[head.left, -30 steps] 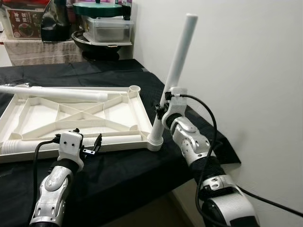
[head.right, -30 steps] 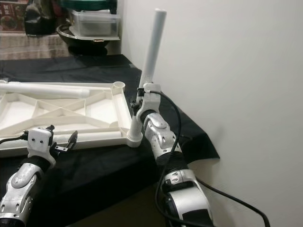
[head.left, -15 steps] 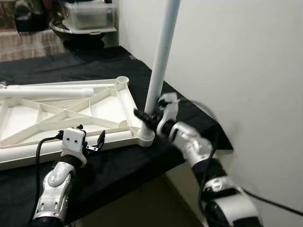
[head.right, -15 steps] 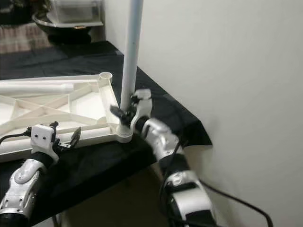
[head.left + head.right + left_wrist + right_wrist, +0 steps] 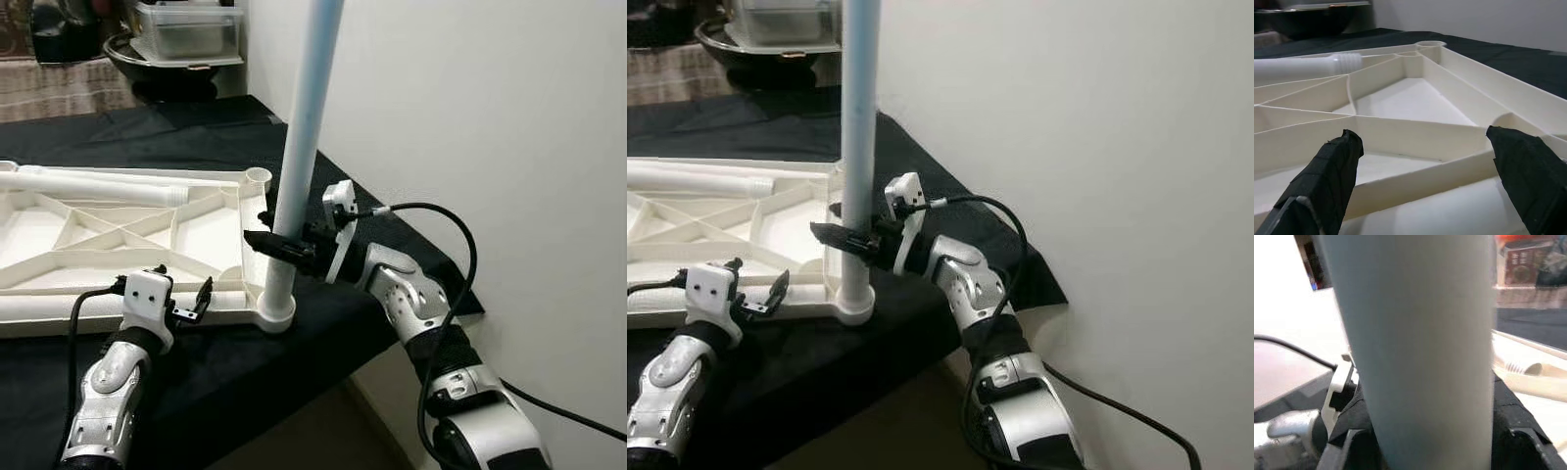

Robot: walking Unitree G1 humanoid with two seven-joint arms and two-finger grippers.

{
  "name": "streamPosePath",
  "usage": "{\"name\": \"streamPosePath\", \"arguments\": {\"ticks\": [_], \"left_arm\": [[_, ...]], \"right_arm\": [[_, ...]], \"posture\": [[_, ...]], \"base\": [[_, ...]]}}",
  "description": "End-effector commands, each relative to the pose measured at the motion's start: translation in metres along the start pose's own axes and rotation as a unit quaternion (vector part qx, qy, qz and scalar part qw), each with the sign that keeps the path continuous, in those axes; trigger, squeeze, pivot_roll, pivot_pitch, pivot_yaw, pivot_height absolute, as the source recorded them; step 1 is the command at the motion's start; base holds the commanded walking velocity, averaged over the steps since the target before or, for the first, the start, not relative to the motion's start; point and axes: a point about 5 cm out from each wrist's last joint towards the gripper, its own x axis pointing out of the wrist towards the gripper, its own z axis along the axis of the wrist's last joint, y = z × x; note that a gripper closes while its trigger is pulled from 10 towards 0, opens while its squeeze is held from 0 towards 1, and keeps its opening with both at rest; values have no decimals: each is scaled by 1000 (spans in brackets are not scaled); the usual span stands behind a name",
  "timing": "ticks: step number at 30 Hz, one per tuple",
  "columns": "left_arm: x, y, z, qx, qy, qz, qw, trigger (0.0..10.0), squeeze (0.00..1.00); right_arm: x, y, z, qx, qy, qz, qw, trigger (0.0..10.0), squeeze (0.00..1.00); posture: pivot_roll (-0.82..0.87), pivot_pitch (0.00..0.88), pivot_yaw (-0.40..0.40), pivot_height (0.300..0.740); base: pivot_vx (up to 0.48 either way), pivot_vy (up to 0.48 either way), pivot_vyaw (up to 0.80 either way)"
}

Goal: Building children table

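Observation:
The white ribbed tabletop lies upside down on a black cloth. A white leg stands upright in its near right corner socket. My right gripper is shut on this leg a little above the socket; in the right wrist view the leg sits between the black fingers. A second leg lies across the far side of the tabletop. My left gripper is open at the tabletop's front edge, its fingers spread over the ribs with nothing between them.
A white wall runs close along the right. The black cloth runs well past the standing leg. A dark pot and a clear plastic box stand at the back. A free corner socket shows at the far right.
The leg has gone from leaning to upright in the corner socket. My right gripper has swung round to hold it level from the side. The camera has shifted; my left gripper stays put.

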Motion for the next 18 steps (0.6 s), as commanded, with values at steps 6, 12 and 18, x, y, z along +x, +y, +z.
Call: {"name": "streamPosePath", "arguments": {"ticks": [6,12,18], "left_arm": [[5,-5,4,1,-7,-12,1000,10000,0],[8,-8,4,-1,-9,-15,1000,10000,0],[9,-8,5,0,-9,-15,1000,10000,0]], "right_arm": [[-7,-36,-45,17,129,-333,934,0,0],[-39,-48,-65,3,167,-488,857,0,0],[-34,-42,-68,11,160,-472,867,0,0]], "posture": [[73,0,-141,740],[67,0,-137,740],[66,0,-135,740]], "base": [[0,0,0],[0,0,0],[0,0,0]]}}
